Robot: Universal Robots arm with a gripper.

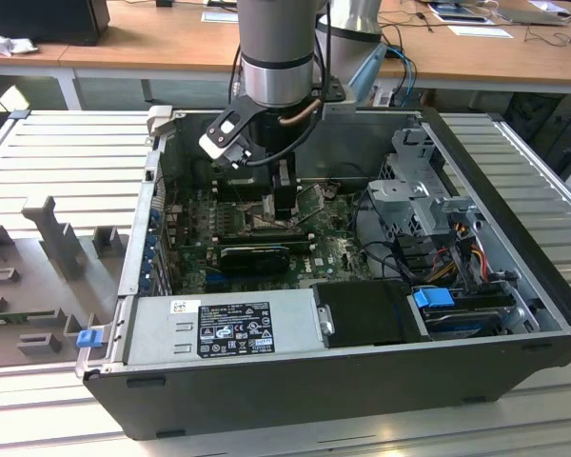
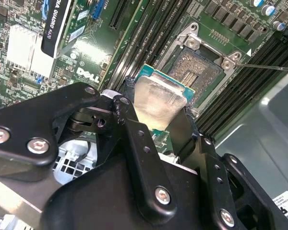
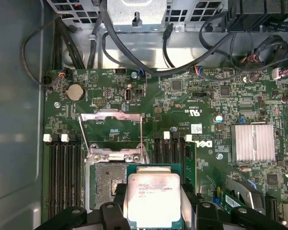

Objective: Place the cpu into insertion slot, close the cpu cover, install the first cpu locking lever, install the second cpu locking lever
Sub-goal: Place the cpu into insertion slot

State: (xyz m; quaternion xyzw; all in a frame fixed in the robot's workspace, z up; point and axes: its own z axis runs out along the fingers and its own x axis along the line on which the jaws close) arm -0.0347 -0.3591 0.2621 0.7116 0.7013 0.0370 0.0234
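The chip [image 3: 153,199], flat, square, pale brushed metal on top, is sitting clamped by opposite edges in the black claw [image 2: 158,117], sparing its contact face. It is hovering unseated, seemingly partly over the dark, metal-rimmed socket [image 3: 104,184]. The thin steel cover [image 3: 113,129] is lying swung open, exposing the socket. The arm [image 1: 276,57] is hanging inside the open case [image 1: 362,386], upper middle of the exterior view.

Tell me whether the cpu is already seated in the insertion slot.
No, the gripper holds the cpu, and the insertion slot lies bare with its contacts showing.
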